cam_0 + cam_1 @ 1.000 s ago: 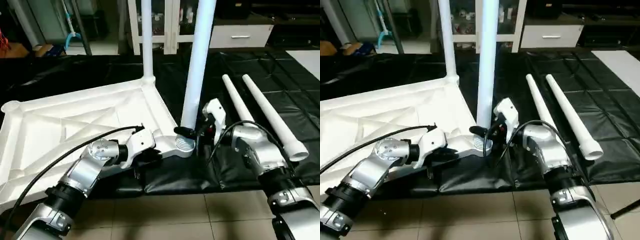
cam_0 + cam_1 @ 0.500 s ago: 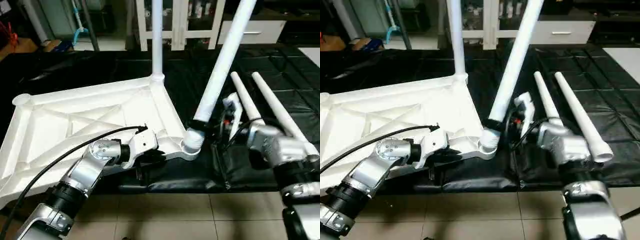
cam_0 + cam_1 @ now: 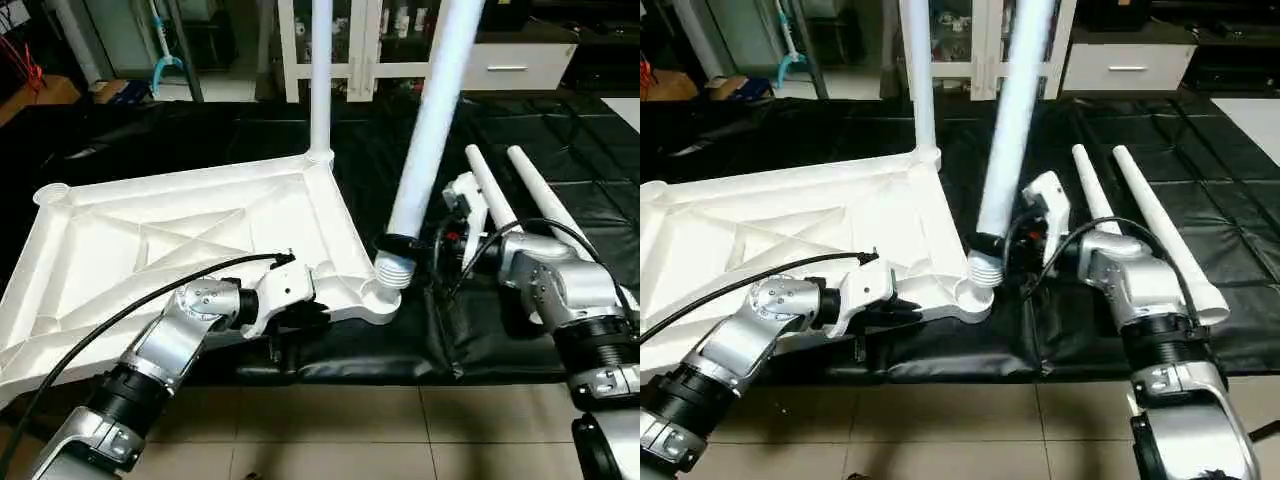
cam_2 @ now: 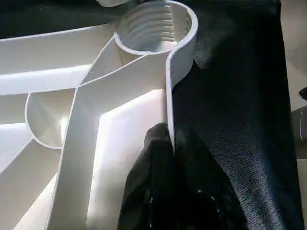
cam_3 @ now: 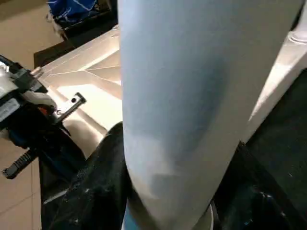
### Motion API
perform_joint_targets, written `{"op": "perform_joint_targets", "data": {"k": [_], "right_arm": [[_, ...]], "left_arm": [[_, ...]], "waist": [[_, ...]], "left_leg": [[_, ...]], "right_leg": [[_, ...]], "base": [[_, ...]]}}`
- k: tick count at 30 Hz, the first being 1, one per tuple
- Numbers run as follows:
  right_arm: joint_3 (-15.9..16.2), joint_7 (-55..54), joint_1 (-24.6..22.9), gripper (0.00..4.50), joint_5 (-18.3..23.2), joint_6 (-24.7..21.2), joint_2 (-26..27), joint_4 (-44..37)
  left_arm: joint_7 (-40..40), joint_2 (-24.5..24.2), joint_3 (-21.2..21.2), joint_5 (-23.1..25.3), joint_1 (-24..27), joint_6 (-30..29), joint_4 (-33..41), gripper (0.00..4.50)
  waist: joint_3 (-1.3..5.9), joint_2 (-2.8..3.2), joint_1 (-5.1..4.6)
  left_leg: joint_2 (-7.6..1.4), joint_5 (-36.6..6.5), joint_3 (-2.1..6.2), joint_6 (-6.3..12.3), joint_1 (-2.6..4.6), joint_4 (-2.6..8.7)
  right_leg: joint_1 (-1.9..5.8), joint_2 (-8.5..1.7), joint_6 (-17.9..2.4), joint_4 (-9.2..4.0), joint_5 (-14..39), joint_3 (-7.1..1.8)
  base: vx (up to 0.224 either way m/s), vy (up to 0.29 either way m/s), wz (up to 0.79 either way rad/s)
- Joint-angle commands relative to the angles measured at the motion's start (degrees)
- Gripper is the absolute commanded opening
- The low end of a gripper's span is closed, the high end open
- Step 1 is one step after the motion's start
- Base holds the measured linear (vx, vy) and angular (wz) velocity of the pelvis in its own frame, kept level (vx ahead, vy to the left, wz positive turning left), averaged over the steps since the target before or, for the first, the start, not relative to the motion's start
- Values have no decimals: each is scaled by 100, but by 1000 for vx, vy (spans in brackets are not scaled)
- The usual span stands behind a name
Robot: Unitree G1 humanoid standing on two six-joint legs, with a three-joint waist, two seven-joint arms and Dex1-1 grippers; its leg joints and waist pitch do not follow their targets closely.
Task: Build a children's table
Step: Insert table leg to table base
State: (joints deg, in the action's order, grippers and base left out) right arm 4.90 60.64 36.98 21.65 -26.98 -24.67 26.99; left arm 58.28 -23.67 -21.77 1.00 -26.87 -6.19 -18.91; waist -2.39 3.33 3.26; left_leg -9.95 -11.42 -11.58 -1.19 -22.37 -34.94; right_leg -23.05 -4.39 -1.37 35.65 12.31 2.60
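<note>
The white tabletop [image 3: 180, 250] lies underside-up on the black mat [image 3: 560, 190], left of centre. The left gripper [image 4: 170, 143] has its jaws pinched on the tabletop's rim wall. The right gripper [image 3: 400, 245] clasps a tilted leg [image 3: 430, 130] (threaded end just above the near corner socket [image 3: 380, 298]). Two spare legs [image 3: 520, 215] lie at right.

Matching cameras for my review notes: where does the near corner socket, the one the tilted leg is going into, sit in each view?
Left eye view: corner socket, lower centre, under the tilted leg.
Right eye view, centre.
Left wrist view, threaded ring by the left claw's pinched rim.
Right wrist view: can't tell; the leg blocks it.
Shared landmark: the tabletop.
</note>
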Motion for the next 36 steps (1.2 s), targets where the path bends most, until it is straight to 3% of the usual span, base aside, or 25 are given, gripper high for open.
{"op": "perform_joint_targets", "data": {"k": [1,7,11,19,23,30,36], "right_arm": [[101,104,-95,187,-72,-16,3,-210],[595,409,-347,187,-508,294,-226,-439],[577,266,-345,187,-561,360,-151,-363],[747,-195,-256,187,-1051,984,94,149],[768,-138,-277,187,-1042,950,121,150],[1237,199,-663,187,-1304,1182,18,-76],[1151,141,-903,187,-1293,1329,5,-128]], "left_arm": [[2,-53,-65,114,12,74,52,0],[-21,-43,-44,133,7,91,39,0],[-23,-43,-41,132,11,82,53,0],[-12,-41,-37,149,-9,80,36,0],[-11,-52,-33,146,-8,78,38,0],[-28,-59,-11,164,6,68,41,0],[-51,-58,-16,170,-6,74,19,0]], "waist": [[405,-51,6],[391,-71,1],[389,-68,-7],[387,-65,-30],[356,-75,-63],[383,-68,-76],[354,-65,-88]], "left_leg": [[-345,-188,153,591,139,327],[-344,-365,156,512,137,334],[-340,-376,159,491,136,334],[-334,-411,160,477,137,333],[-338,-735,169,335,150,368],[-333,-509,169,456,136,338],[-342,-849,177,324,162,379]], "right_leg": [[291,-380,-1490,-284,-503,-201],[291,-386,-1429,-308,-232,-211],[289,-384,-1438,-309,-204,-217],[283,-378,-1452,-307,-202,-217],[287,-388,-1394,-353,242,-223],[294,-388,-1419,-310,-175,-224],[291,-386,-1378,-367,221,-231]], "base": [[0,0,0],[0,0,0],[0,0,0],[0,0,0],[0,0,0],[0,0,0],[0,0,0]]}}
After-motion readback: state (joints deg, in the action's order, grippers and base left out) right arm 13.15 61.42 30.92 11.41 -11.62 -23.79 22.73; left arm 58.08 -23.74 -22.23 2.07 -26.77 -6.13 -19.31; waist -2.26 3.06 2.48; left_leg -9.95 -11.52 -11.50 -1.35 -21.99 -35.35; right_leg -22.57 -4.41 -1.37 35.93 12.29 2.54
